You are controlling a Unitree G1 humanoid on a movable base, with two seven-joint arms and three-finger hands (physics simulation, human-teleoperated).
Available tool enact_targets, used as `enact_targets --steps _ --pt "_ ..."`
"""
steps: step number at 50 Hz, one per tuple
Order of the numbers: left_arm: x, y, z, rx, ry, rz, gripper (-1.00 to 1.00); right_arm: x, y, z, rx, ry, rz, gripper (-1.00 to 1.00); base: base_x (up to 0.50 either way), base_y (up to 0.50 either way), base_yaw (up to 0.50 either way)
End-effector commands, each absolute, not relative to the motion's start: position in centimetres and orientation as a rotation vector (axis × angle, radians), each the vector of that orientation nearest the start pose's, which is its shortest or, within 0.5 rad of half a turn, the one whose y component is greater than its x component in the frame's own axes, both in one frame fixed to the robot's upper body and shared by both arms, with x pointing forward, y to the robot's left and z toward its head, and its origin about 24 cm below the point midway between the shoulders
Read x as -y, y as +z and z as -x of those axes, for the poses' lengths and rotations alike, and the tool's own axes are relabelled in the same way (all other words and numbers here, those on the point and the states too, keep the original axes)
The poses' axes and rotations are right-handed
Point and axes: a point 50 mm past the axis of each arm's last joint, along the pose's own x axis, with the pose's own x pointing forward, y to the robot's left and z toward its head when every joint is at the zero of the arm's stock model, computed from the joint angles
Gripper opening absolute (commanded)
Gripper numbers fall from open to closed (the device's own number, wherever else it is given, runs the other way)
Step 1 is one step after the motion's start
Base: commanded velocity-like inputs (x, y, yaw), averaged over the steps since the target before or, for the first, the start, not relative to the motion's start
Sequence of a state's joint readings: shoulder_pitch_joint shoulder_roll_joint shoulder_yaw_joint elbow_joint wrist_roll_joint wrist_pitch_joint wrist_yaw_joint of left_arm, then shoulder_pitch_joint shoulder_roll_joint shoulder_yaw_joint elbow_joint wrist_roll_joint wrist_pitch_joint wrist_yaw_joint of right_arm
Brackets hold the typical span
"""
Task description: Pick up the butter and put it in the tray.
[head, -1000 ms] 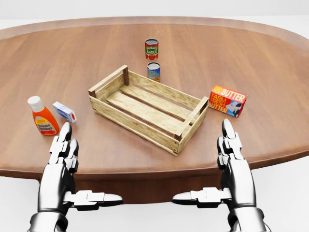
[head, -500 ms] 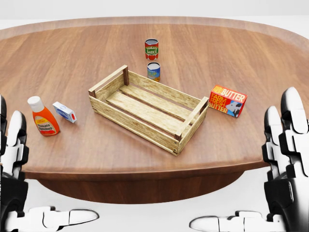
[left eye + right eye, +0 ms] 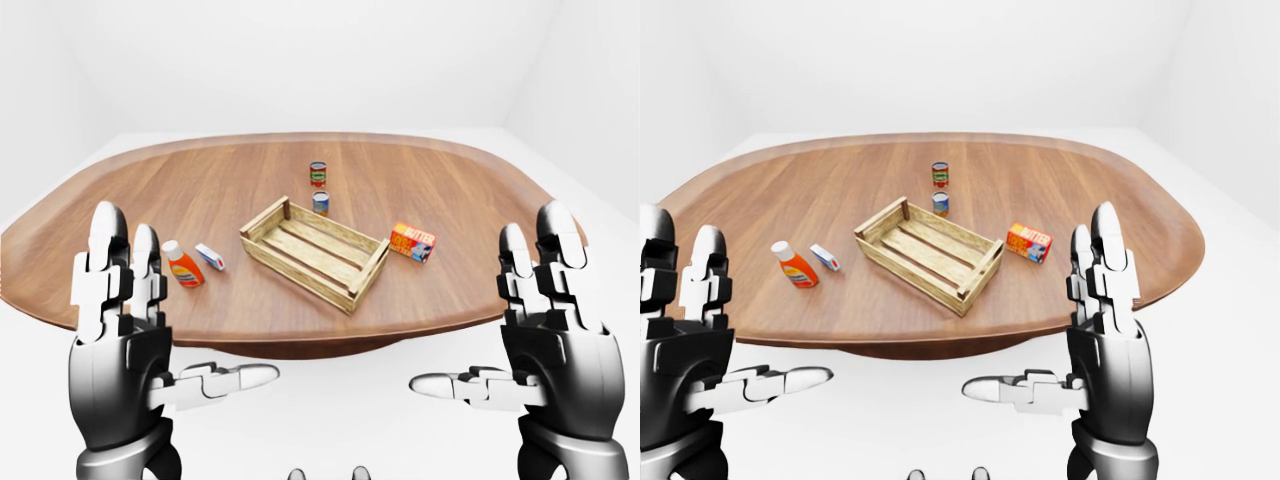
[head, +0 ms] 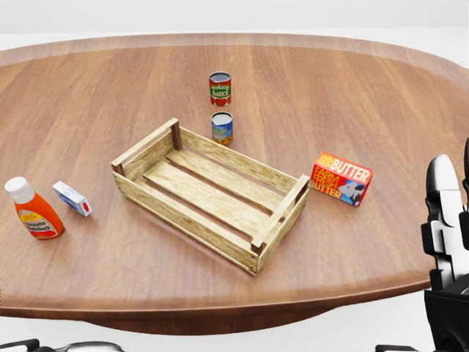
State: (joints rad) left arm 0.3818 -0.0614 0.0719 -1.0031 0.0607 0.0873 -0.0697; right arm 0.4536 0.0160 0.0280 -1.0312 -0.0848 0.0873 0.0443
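Observation:
The butter (image 4: 341, 178) is an orange and red box lying on the brown table (image 4: 308, 81), just right of the wooden tray (image 4: 209, 192). The slatted tray sits at the middle of the head view and holds nothing. My left hand (image 3: 135, 330) is open, raised at the lower left of the left-eye view, short of the table's near edge. My right hand (image 3: 530, 335) is open at the lower right, also short of the table, below and right of the butter. Neither hand touches anything.
A red can (image 4: 220, 88) and a blue can (image 4: 222, 127) stand above the tray in the head view. An orange sauce bottle (image 4: 33, 209) and a small white and blue box (image 4: 72, 199) lie at the left. White floor and walls surround the table.
The head view has shifted closer to the table and slightly right. My hands have risen and spread apart; the left hand has almost left the head view, the right sits at its right edge.

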Motion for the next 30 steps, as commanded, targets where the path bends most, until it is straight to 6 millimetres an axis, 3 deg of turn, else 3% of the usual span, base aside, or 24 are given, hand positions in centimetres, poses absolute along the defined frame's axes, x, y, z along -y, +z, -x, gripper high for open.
enact_targets --steps 1,30 --pt "-17.25 18.73 -13.69 0.556 0.148 -0.123 1.00 15.86 18.19 -13.52 0.515 -0.071 0.127 1.00 0.50 -0.09 0.00" --pt "-17.12 18.67 -13.79 0.554 0.143 -0.127 1.00 15.78 18.25 -13.55 0.519 -0.071 0.133 1.00 0.50 -0.01 0.00"
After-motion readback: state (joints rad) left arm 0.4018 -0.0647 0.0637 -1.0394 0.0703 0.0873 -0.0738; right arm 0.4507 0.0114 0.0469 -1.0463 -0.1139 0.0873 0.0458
